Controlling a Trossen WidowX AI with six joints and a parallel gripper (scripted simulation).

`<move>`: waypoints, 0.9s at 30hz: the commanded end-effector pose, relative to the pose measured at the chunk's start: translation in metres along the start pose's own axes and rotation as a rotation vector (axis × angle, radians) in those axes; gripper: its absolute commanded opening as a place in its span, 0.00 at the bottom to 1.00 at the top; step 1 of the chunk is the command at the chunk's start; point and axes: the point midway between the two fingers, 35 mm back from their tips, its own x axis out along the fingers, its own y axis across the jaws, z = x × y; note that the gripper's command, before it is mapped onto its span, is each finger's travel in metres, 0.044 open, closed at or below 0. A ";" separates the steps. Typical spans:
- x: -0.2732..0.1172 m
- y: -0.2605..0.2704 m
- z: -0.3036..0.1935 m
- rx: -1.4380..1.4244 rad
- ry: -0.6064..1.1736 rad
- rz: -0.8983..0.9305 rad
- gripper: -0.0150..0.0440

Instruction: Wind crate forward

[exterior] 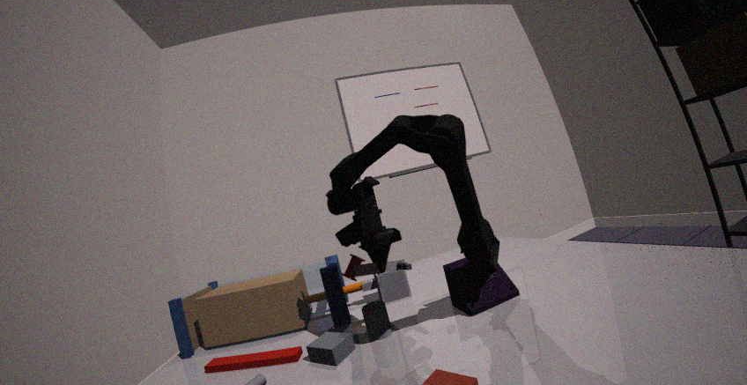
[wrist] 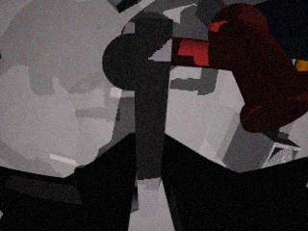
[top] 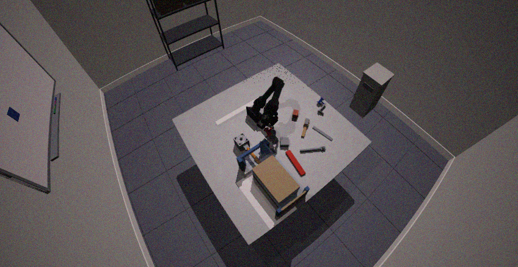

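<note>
The claw (exterior: 381, 270) (wrist: 146, 139) is clamped on the dark shaft of the winch handle (exterior: 354, 267) (wrist: 262, 67), whose red grip juts out to one side, above the bench (top: 203, 118) (exterior: 565, 297). The strapped crate (top: 276, 179) (exterior: 251, 310) sits flat, lower than the claw and well apart from it.

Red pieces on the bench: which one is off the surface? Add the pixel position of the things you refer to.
The dark-red spool-shaped knob (top: 269, 130) (exterior: 353, 267) (wrist: 262, 72), raised beside the end effector (top: 268, 128) (exterior: 381, 270) (wrist: 150, 159); the long red bar (top: 295, 162) (exterior: 254, 359) lies flat.

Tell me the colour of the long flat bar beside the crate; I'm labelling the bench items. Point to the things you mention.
Red; the long flat bar (top: 295, 162) (exterior: 254, 359) shows best from the top.
</note>
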 end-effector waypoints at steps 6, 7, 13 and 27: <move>0.001 -0.017 -0.015 0.319 0.000 0.017 0.25; 0.001 -0.017 -0.015 0.319 0.000 0.017 0.25; 0.002 -0.015 -0.013 0.293 0.003 0.005 0.25; 0.001 -0.015 -0.013 0.292 0.035 -0.212 0.25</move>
